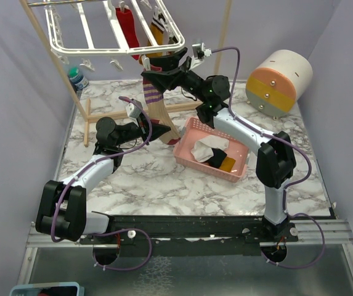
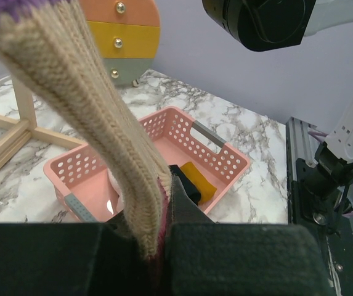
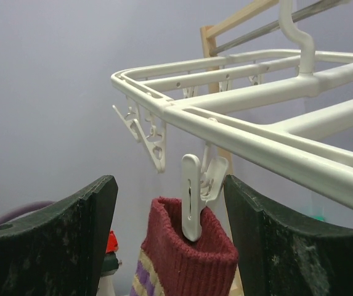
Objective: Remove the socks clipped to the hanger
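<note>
The white hanger [image 1: 96,42] hangs at the top left. A striped sock [image 1: 156,102] with a maroon cuff, purple bands and a beige foot hangs from a white clip [image 3: 192,196] at its near corner. My right gripper [image 1: 165,64] is open with its fingers either side of that clip and the cuff [image 3: 188,256]. My left gripper [image 1: 161,129] is shut on the sock's lower end [image 2: 136,203]. A red sock [image 1: 127,31] and a yellow-black one [image 1: 158,28] still hang on the hanger.
A pink basket [image 1: 188,131] right of centre holds a white sock [image 1: 204,147] and a black-and-mustard sock [image 1: 222,160]; it also shows in the left wrist view [image 2: 225,161]. A round drawer box [image 1: 279,80] stands at the back right. The wooden pole frame [image 1: 89,117] and a bottle [image 1: 77,78] are back left.
</note>
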`<state>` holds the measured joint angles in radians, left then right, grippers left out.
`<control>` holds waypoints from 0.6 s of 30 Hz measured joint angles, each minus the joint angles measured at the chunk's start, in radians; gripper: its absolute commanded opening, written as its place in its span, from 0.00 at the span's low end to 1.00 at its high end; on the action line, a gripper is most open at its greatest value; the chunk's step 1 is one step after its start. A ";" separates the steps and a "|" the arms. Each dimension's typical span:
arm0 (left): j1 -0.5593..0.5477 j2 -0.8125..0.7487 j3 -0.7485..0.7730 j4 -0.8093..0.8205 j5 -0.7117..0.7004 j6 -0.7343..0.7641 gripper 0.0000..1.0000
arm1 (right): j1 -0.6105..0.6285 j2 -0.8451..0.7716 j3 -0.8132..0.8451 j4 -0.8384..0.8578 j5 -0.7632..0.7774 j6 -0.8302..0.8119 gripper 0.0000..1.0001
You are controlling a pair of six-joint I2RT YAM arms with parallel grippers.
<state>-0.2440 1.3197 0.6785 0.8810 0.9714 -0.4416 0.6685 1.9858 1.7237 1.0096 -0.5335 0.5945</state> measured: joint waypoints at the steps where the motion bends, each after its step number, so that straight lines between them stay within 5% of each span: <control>1: 0.000 0.000 0.000 0.000 0.001 0.000 0.00 | 0.000 0.000 0.005 0.001 0.001 0.005 0.76; 18: 0.000 0.006 0.000 0.000 0.008 -0.006 0.00 | 0.028 0.008 0.039 0.007 0.047 0.042 0.81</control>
<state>-0.2440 1.3262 0.6785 0.8806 0.9798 -0.4477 0.6968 1.9938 1.7630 1.0164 -0.4866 0.6365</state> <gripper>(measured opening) 0.030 0.770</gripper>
